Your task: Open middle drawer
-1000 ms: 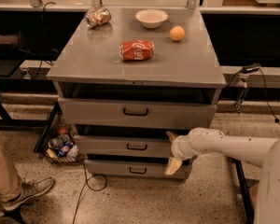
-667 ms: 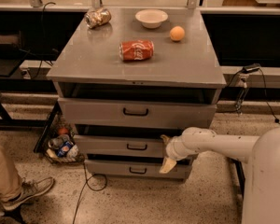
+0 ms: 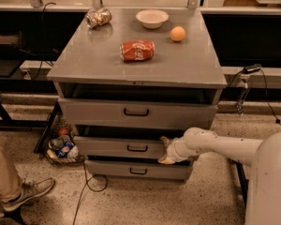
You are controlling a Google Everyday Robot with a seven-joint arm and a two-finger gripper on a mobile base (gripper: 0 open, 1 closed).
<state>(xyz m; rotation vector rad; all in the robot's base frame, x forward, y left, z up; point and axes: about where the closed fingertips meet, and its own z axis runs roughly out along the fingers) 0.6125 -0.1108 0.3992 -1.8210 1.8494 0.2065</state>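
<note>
The white arm's pincer (image 3: 165,150) has crept up-left onto the wide grey metal middle drawer (image 3: 107,147), barely ajar, and is closing, with the horizontal black bar handle (image 3: 137,148) just leftward.

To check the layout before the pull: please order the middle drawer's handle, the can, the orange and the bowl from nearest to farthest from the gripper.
The gripper is at the middle drawer, at the right end of its front.
1. The handle, beside it on that front.
2. The can, lying mid-tabletop.
3. The orange, farther back, right side.
4. The bowl, at the back.
</note>
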